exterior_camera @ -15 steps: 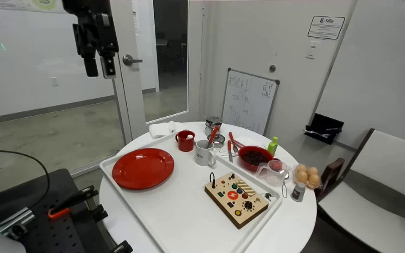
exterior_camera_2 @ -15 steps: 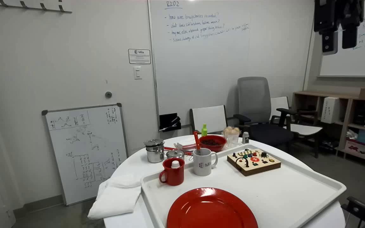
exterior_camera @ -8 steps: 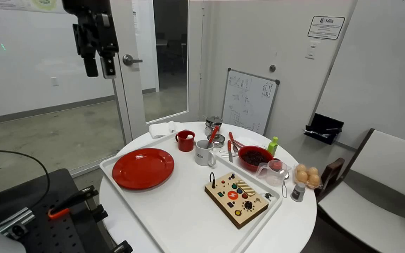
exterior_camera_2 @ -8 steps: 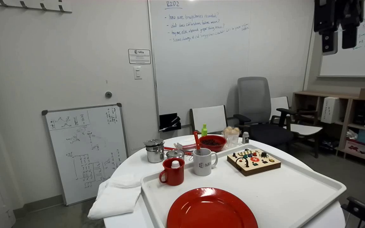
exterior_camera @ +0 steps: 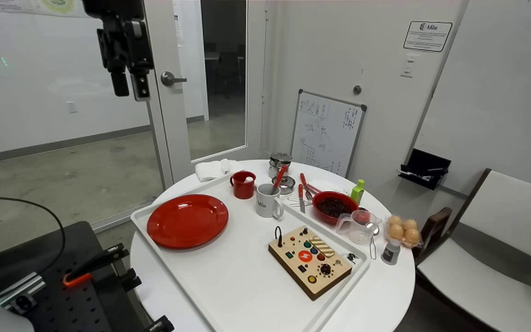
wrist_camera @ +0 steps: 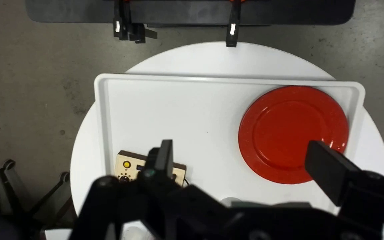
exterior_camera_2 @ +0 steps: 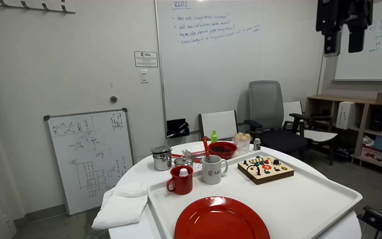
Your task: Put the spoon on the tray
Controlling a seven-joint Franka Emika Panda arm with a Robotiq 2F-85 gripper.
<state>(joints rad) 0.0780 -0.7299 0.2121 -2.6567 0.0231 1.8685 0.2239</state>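
Well, we find the hand (exterior_camera: 132,96) raised high above the desk (exterior_camera: 380,295), its fingers (wrist_camera: 327,170) wide apart; as far as we can tell, the spoon (exterior_camera: 280,177) is the slim red piece leaning up out of the mug (exterior_camera: 265,210), its lower end hidden inside; the mug stands upright on the tray (exterior_camera: 228,276), the cup (exterior_camera: 243,190) near it, toward the desk's edge where the cloth (exterior_camera_2: 121,209) lies; we see the plate (exterior_camera: 187,221) on the tray too, toward the desk's edge by the bench (wrist_camera: 192,13); the box (exterior_camera: 309,263) also sits there, nearer the opposite edge; past the tray's rim, on the desk itself, we make out red-handled cutlery (exterior_camera: 301,191) and the bowl (exterior_camera_2: 224,155), the bottle (exterior_camera_2: 214,136) just beside it; the pot (exterior_camera_2: 162,161) is close to the edge between cloth and bowl; the eggs (exterior_camera: 403,230) and the shaker (exterior_camera: 390,252) sit by the edge facing the chair (exterior_camera: 491,272).
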